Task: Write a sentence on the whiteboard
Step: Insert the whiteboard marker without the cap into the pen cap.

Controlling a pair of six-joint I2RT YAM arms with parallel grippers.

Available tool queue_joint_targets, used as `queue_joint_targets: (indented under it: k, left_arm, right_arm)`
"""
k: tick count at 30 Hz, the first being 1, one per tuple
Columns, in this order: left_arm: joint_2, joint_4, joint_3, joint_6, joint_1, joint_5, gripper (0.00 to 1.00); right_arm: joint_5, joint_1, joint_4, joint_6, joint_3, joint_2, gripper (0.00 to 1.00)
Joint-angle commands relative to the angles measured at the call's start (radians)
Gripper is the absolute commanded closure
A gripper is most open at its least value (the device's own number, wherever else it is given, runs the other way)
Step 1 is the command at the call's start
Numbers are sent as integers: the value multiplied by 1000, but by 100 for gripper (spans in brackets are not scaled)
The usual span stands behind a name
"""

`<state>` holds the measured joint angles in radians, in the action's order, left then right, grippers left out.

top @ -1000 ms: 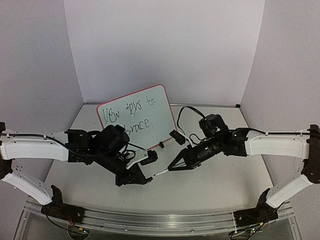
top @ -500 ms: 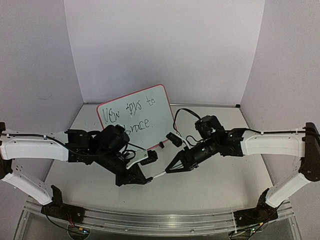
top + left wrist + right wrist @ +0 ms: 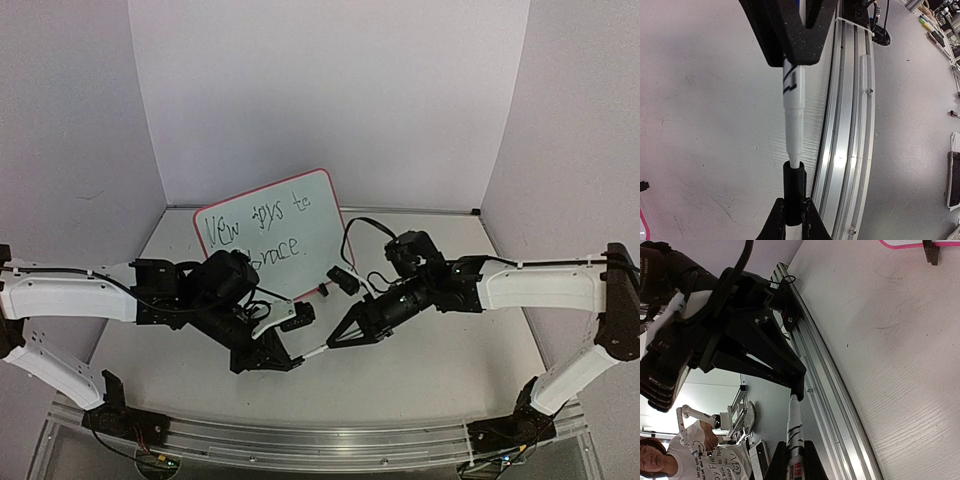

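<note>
Left gripper (image 3: 792, 210) pinched shut on black cap (image 3: 794, 182), right gripper (image 3: 792, 455) clamped on white marker (image 3: 795, 427), tip in cap's mouth, whiteboard (image 3: 320, 240) standing at 11 o'clock behind them, sentence (image 3: 270, 215) thin, black, two lines, second perhaps "brace"

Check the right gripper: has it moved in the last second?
Yes: against the whiteboard, the right gripper has slid left in the top view, toward the left gripper.

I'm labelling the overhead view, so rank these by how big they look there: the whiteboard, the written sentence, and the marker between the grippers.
Largest: whiteboard.
Then: sentence, covering part of its face.
Smallest: marker, only a short white stretch visible.
</note>
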<state>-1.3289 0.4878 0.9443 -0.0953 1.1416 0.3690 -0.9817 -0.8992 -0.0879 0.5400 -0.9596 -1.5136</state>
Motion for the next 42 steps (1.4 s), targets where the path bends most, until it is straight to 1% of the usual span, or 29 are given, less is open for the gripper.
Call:
queue_joint_targets:
  k: [1, 9, 17, 25, 42]
  left_arm:
    - [44, -56, 22, 21, -5, 21, 100]
    - [90, -104, -5, 40, -5, 37, 100]
    - [99, -111, 0, 43, -5, 39, 100]
    - [72, -151, 26, 61, -5, 35, 100]
    - [-20, -195, 125, 67, -5, 97, 100]
  right_arm:
    - [-23, -17, 41, -4, -42, -12, 100]
    - [-35, -18, 48, -4, -48, -28, 100]
    - [-55, -20, 62, 1, -68, -43, 100]
    - [-66, -38, 61, -6, -87, -60, 100]
    - [-65, -50, 62, -44, -82, -65, 100]
